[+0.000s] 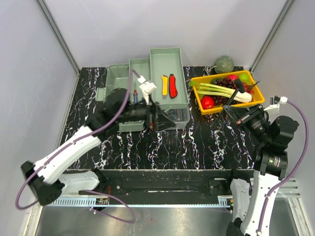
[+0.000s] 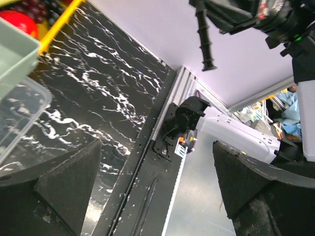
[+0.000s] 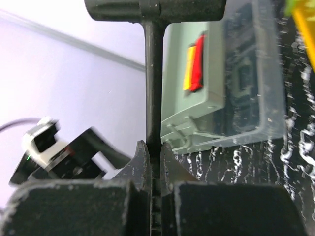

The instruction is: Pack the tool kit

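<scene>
Pinching the hammer by its thin black shaft, my right claw hides its lower end; the head is cropped. My left claw gapes by the clear lid.

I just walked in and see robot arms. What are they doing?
They are packing a toolbox. The right gripper is clamped on a hammer, holding it above the fruit tray. The left gripper hangs open and empty by the open toolbox, where a yellow utility knife and a red utility knife lie.

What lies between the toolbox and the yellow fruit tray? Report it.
Only a thin strip of bare black marbled table separates toolbox and yellow tray, shown in the top view.
</scene>
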Tool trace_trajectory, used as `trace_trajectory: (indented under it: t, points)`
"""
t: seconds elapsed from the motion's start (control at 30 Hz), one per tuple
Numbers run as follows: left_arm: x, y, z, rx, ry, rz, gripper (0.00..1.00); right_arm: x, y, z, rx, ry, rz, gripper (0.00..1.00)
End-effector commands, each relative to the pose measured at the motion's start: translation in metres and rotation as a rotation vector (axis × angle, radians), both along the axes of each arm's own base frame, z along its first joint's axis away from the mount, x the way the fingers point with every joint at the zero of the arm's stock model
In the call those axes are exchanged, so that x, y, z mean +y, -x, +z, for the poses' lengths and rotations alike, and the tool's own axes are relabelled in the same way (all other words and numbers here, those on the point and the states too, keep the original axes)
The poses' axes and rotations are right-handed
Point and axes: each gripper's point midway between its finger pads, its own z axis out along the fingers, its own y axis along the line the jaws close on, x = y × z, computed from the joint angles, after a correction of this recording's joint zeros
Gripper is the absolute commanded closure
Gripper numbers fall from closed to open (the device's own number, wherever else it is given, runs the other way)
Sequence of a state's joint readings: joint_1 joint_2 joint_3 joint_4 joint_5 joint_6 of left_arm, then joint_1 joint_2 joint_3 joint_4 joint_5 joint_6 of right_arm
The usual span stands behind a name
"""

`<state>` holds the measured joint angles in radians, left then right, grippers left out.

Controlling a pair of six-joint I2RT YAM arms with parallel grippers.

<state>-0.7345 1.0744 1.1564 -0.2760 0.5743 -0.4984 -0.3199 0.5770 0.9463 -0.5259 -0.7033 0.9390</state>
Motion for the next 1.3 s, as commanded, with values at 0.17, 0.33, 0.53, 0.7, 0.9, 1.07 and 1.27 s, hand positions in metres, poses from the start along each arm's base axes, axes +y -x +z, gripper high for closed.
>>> trace_trajectory:
  t: [0.17, 0.33, 0.53, 0.7, 0.9, 1.07, 1.27]
  points:
    - [-0.097, 0.001, 0.058, -0.011, 0.146, -0.09, 0.01, 0.048, 0.048, 0.067, -0.28, -0.013, 0.31, 1.0]
    - [-0.123, 0.014, 0.083, -0.006, 0.242, -0.182, 0.01, 0.052, 0.057, 0.079, -0.318, -0.023, 0.329, 1.0]
    - [-0.143, 0.021, 0.09, -0.002, 0.261, -0.22, 0.01, 0.053, 0.058, 0.084, -0.339, -0.028, 0.334, 1.0]
    - [-0.154, 0.042, 0.092, 0.037, 0.326, -0.34, 0.02, 0.054, 0.059, 0.083, -0.348, -0.051, 0.357, 1.0]
    - [-0.157, 0.049, 0.095, 0.043, 0.34, -0.368, 0.1, 0.056, 0.06, 0.086, -0.365, -0.073, 0.377, 1.0]
    - [-0.162, 0.055, 0.093, 0.023, 0.311, -0.377, 0.18, 0.058, 0.062, 0.087, -0.373, -0.078, 0.4, 1.0]
    - [-0.166, 0.058, 0.09, 0.017, 0.284, -0.381, 0.5, 0.058, 0.061, 0.085, -0.373, -0.106, 0.415, 1.0]
